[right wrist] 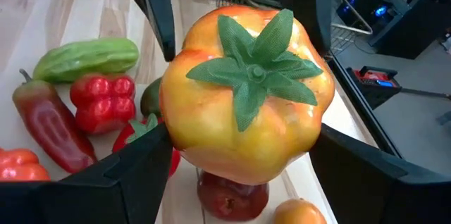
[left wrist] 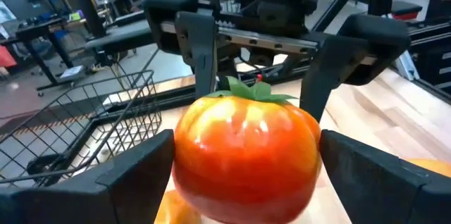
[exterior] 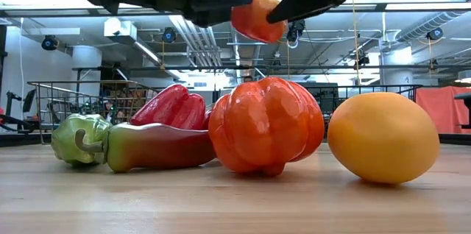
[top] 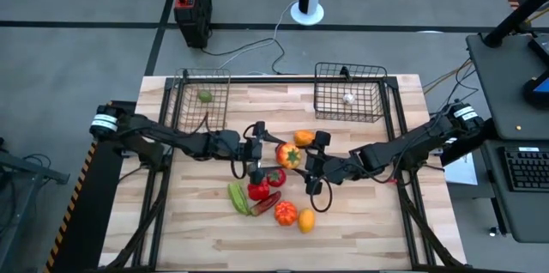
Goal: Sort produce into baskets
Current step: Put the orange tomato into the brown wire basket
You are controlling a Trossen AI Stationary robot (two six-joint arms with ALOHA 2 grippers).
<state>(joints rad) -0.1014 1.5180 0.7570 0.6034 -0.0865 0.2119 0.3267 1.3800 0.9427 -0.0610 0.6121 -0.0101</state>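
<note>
Produce lies clustered at the middle of a wooden bench (top: 360, 230), with two black wire baskets at its far edge. Both arms meet above the cluster. The left end effector (top: 273, 154) and the right end effector (top: 302, 163) each grasp the same red-and-yellow tomato (top: 288, 155) from opposite sides, fingers pressed against its flanks, holding it in the air above the other pieces.

Below it on the bench rest a ribbed orange-red tomato (exterior: 266, 125), a yellow-orange lemon (exterior: 383, 137) just beside it, a long red-and-green chili pepper (exterior: 151, 146), a red bell pepper (exterior: 172, 107) and a green pepper (exterior: 76, 138).

The left basket (top: 202, 100) holds one small green piece (top: 206, 96). The right basket (top: 349, 93) holds one tiny white piece (top: 348, 98).
</note>
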